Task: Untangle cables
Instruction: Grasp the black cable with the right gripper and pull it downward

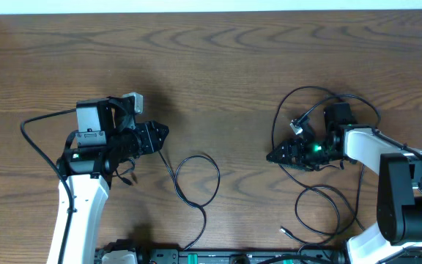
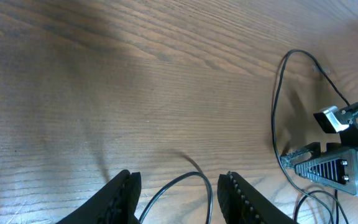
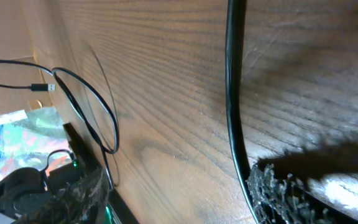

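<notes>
A thin black cable (image 1: 209,165) lies in a loose loop right of my left gripper (image 1: 160,136) and trails to the table's front edge. In the left wrist view this loop (image 2: 194,177) lies on the table between the open jaws (image 2: 176,182). A second thin black cable (image 1: 290,97) arcs around my right gripper (image 1: 273,156) and forms another loop (image 1: 321,213) with a small plug end (image 1: 285,231) near the front. In the right wrist view it (image 3: 231,93) runs beside one finger of the open right gripper (image 3: 176,180). I see no white cord.
The wooden table (image 1: 218,66) has a pale wall edge along the back. The arm bases and a black rail (image 1: 196,257) sit along the front edge. My right gripper also shows in the left wrist view (image 2: 328,168).
</notes>
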Controlling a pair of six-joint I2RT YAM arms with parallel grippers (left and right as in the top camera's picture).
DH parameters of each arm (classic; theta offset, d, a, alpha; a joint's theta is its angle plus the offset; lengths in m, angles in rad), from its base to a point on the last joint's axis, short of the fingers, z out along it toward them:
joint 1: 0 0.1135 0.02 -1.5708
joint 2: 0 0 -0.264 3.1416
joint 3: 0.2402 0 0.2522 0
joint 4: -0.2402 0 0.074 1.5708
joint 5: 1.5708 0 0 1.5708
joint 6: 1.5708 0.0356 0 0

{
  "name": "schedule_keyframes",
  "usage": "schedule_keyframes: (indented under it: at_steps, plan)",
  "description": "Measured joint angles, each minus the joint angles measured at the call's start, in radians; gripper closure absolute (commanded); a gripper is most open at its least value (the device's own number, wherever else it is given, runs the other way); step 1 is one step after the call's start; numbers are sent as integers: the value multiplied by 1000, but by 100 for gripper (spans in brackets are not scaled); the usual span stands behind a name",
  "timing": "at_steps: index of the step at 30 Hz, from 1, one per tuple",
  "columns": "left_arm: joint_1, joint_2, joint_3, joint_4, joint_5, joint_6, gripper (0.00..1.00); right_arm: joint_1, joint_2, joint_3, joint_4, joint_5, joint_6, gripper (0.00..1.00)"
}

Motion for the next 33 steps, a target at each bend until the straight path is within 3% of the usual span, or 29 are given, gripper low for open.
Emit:
schedule_keyframes:
  at_steps: [3, 5, 9, 11, 20, 25, 27, 30, 33]
  plan:
    - [0, 0, 0, 0, 0, 0, 54, 11, 0, -7, 54, -9, 0, 41]
    - [0, 0, 0, 0, 0, 0, 54, 31, 7, -13, 155, -2, 8, 62]
    - [0, 0, 0, 0, 0, 0, 54, 73, 31, -25, 338, 54, 69, 82]
    - [0, 0, 0, 0, 0, 0, 54, 94, 37, -31, 437, 74, 102, 99]
    - [0, 0, 0, 0, 0, 0, 54, 176, 39, -34, 724, 201, 269, 99]
    - [0, 0, 0, 0, 0, 0, 54, 171, 36, -14, 806, 151, 315, 99]
    - [0, 0, 0, 0, 0, 0, 54, 167, 14, 15, 760, 107, 326, 99]
    - [0, 0, 0, 0, 0, 0, 54, 168, -82, 56, 528, 122, 318, 98]
    - [0, 0, 0, -1, 0, 0, 54, 169, -251, 90, 202, 243, 274, 85]
